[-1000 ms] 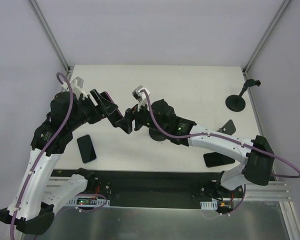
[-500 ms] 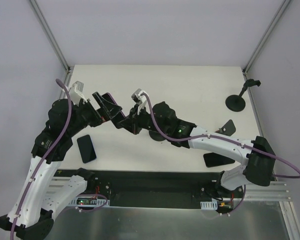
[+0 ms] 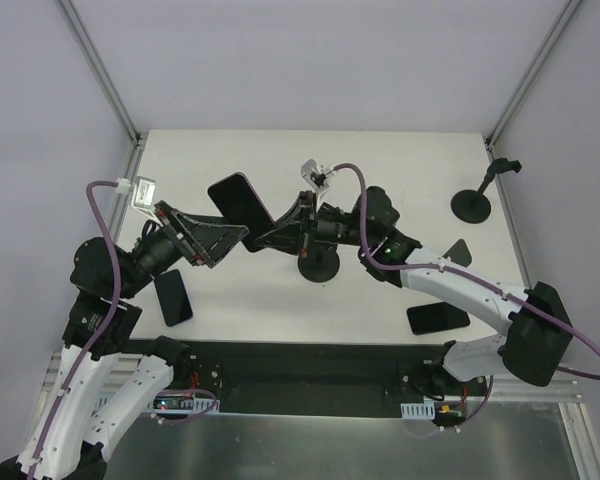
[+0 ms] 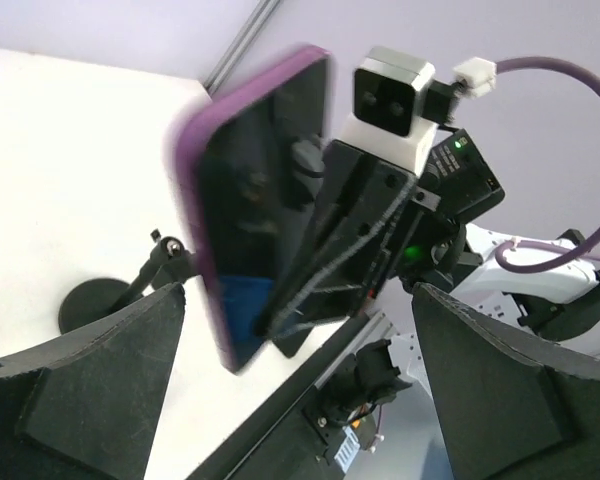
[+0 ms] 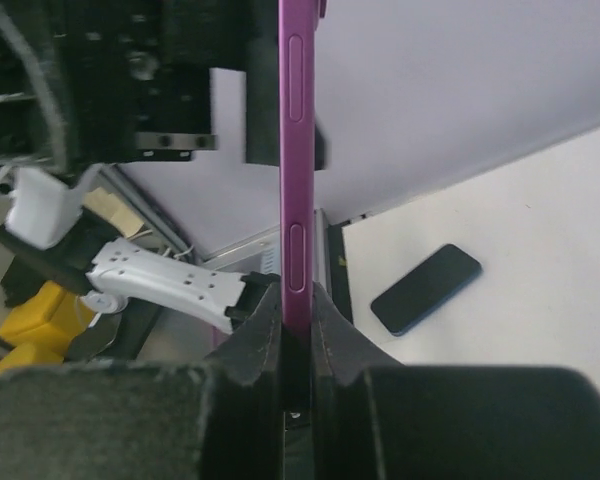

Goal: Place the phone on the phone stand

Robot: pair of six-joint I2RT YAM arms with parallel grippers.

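From above, you see the phone (image 3: 238,200), in a purple case, held up off the table (image 3: 380,160) left of centre. It is tilted, with its lower end pinched in the right gripper (image 3: 272,237). Your left gripper (image 3: 228,237) sits just beside it on the left, fingers spread wide and gripping nothing. The stand (image 3: 473,205), a round foot with a thin stem, is well apart at the far right of the table. A black disc (image 3: 318,266) lies under the right arm, a dark phone (image 3: 173,297) lies near the left arm, and a second dark phone (image 3: 437,318) lies near the right arm's base with a small black wedge (image 3: 458,252) just beyond it. On the left wrist view, you look between two wide-set fingers (image 4: 90,390) at the phone's dark face, which is blurred. The right gripper is clamped on its lower end, and the stand shows low at the left. On the right wrist view, you see the phone edge-on and upright, its bottom squeezed between the narrow-set fingers (image 5: 250,340). The dark phone lies flat on the table at the right.
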